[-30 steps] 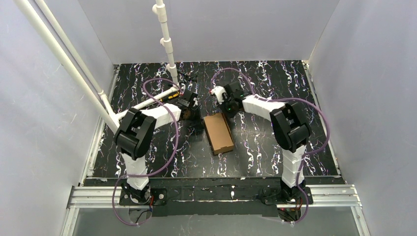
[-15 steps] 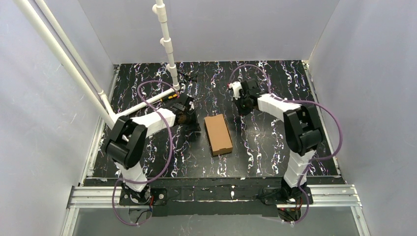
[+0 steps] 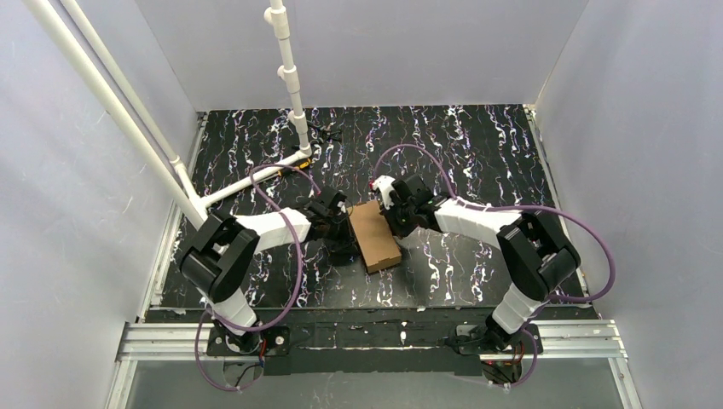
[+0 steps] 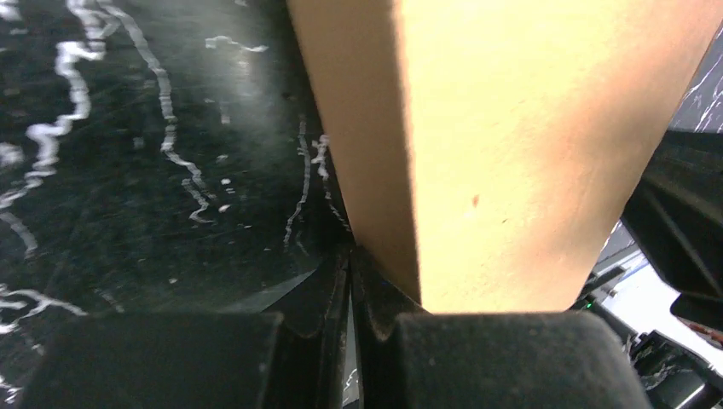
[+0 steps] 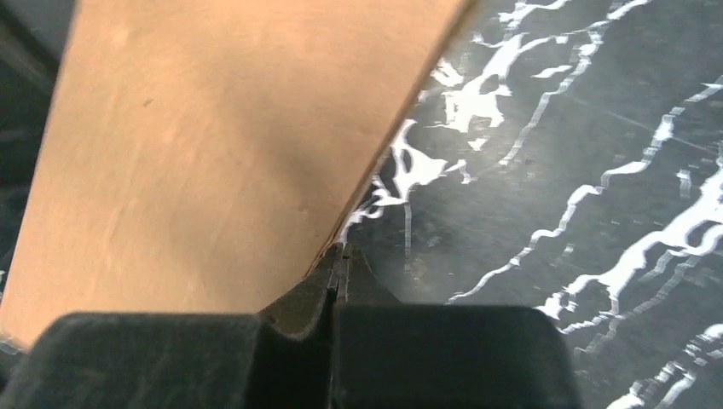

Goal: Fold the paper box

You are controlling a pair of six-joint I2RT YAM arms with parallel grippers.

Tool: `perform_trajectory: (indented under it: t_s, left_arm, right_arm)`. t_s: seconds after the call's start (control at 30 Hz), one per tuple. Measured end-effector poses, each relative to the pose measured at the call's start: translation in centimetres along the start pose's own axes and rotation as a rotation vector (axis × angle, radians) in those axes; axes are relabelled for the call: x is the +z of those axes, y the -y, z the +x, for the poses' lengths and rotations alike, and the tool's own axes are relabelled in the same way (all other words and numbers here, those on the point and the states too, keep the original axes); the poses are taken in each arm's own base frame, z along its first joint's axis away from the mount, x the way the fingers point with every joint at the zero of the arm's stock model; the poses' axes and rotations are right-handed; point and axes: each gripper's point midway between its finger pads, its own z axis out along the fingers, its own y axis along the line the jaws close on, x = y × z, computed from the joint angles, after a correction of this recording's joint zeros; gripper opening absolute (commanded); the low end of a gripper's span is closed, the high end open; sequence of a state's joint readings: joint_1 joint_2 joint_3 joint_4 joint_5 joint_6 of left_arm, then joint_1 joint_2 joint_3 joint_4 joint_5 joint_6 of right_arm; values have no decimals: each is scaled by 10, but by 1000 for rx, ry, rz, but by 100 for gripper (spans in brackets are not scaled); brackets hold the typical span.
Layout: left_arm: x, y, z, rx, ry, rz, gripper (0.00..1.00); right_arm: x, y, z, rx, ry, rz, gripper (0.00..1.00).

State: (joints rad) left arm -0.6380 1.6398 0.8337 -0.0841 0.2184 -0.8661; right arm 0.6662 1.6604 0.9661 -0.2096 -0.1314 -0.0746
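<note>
The paper box (image 3: pixel 376 236) lies as a closed brown rectangular box in the middle of the black marbled table. My left gripper (image 3: pixel 345 228) is shut, its tips against the box's left side wall low at the table. My right gripper (image 3: pixel 395 220) is shut too, its tips at the box's right edge. In the left wrist view the box (image 4: pixel 511 128) fills the upper right and the shut gripper (image 4: pixel 351 256) meets its lower wall. From the right wrist the box (image 5: pixel 213 153) shows at upper left, and the gripper (image 5: pixel 339 256) touches its bottom edge. Neither gripper holds anything.
A white pipe frame (image 3: pixel 290 77) stands at the back left, with a bar (image 3: pixel 247 181) running across the table behind the left arm. A small black-and-orange marker (image 3: pixel 294 168) lies by that bar. Grey walls close in the table on three sides.
Both grippers came forward from behind the box to its two sides. The right arm first swung out to the back right, then returned to the box's right edge. The box has barely shifted.
</note>
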Motion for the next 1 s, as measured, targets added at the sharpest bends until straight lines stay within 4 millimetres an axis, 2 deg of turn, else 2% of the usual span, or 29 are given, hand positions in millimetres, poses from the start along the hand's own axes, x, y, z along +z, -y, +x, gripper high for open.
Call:
perform_trajectory:
  t_s: [0.03, 0.1, 0.17, 0.3, 0.4, 0.7, 0.77, 0.9, 1.0]
  left_arm:
    - [6, 3, 3, 1, -16, -4, 4]
    - [9, 9, 4, 6, -31, -1, 4]
    - [11, 14, 3, 14, -22, 7, 5]
    - [8, 11, -1, 31, 14, -12, 6]
    - [2, 9, -4, 38, 41, -17, 7]
    - [0, 4, -7, 58, 56, -24, 12]
    - [-3, 0, -5, 62, 59, -28, 16]
    - [-4, 6, -6, 68, 64, 6, 19]
    - [-4, 13, -8, 73, 71, 39, 22]
  right_arm:
    - [2, -6, -2, -18, 5, -1, 1]
    - [2, -1, -3, -17, 8, 38, 1]
    - [1, 12, -5, 9, 16, 75, 1]
    - [-4, 39, -7, 57, 35, 140, 1]
    - [-6, 50, -9, 81, 52, 153, 1]
    - [1, 16, -12, 40, 52, 35, 1]
    - [2, 12, -12, 36, 53, 16, 1]
    - [3, 10, -11, 20, 48, 12, 1]
    - [0, 24, -13, 9, 48, 64, 3]
